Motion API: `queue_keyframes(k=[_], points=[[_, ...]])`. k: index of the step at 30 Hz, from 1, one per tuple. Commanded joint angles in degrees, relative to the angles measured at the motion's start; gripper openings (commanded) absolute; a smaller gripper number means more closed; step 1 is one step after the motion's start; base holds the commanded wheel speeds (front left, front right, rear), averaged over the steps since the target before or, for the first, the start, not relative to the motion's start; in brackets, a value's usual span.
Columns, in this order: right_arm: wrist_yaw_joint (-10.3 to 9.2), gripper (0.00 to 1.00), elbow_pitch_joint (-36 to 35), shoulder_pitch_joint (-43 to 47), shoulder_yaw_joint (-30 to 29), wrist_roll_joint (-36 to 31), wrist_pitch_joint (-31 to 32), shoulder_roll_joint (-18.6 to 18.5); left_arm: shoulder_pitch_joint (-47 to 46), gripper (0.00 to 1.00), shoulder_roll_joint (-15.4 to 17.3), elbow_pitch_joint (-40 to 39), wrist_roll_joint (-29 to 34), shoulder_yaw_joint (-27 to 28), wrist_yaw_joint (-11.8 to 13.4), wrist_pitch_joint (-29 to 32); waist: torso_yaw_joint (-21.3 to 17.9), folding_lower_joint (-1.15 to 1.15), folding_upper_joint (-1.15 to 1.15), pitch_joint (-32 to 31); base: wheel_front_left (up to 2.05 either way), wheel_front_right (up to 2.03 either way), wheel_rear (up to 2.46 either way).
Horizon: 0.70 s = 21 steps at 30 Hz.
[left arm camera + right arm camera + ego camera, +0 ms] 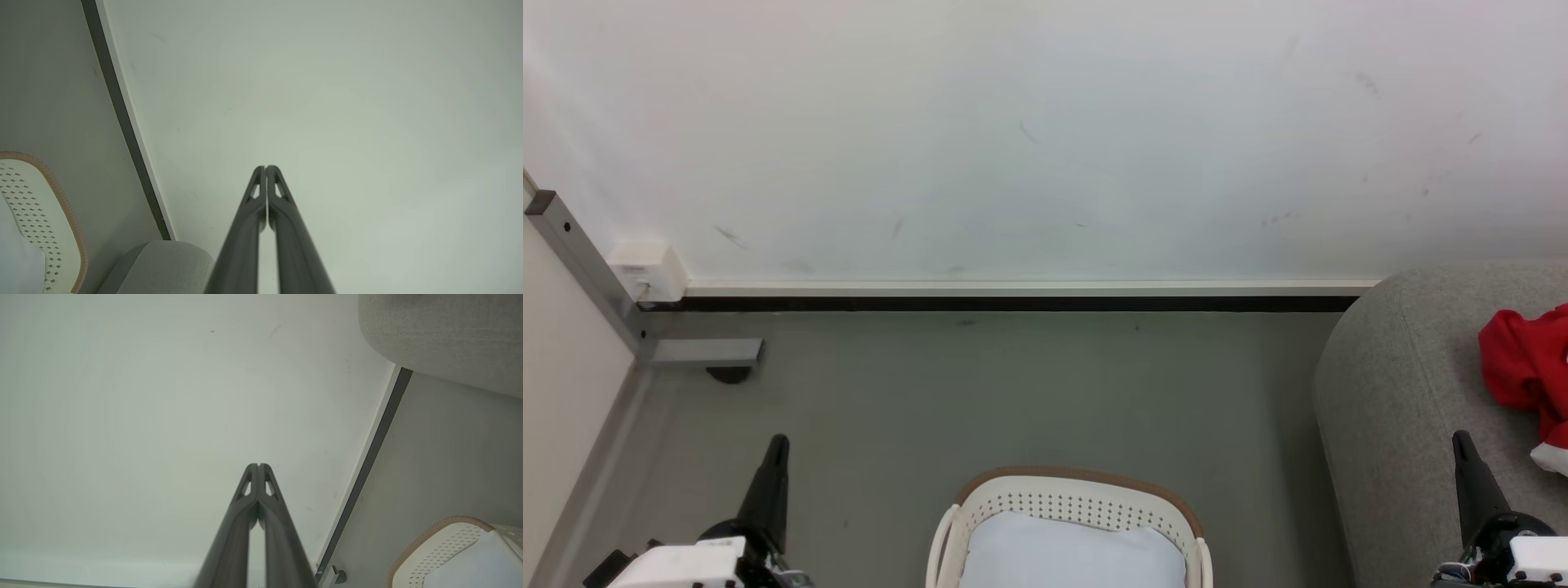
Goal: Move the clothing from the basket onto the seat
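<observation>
The white perforated basket (1068, 508) with a brown rim stands on the floor at the bottom centre, and a pale blue-white pad (1070, 555) lies inside it. Red clothing (1523, 363) with a white band lies on the grey seat (1396, 392) at the right edge. My left gripper (778, 445) is shut at the lower left, well left of the basket, holding nothing. My right gripper (1460, 441) is shut at the lower right, over the seat's front, just below and left of the clothing. Both wrist views show the fingertips pressed together, left gripper (265, 167), right gripper (258, 465), pointing at the wall.
A white wall with a dark baseboard (1013, 304) runs behind the grey floor. A white box (649, 269) and a grey metal bracket (707, 353) sit in the left corner beside a slanted post. Open floor lies between the basket and the wall.
</observation>
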Motion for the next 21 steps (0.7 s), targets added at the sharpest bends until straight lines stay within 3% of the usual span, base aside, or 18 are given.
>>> queue_keyframes(k=[1, 21], points=[[-0.12, 0.0, 0.0, -0.6, -0.2, -0.6, 0.2, -0.1, -0.4, 0.0, 0.1, 0.0, -0.8, 0.1, -0.2, 0.3, 0.0, 0.0, 0.0, 0.0, 0.0, 0.0, 0.0], [-0.12, 0.0, 0.0, -0.6, -0.4, -0.7, 0.4, 0.1, -0.4, 0.0, 0.1, 0.0, -0.8, 0.1, -0.2, 0.3, 0.0, 0.0, 0.0, 0.0, 0.0, 0.0, 0.0]])
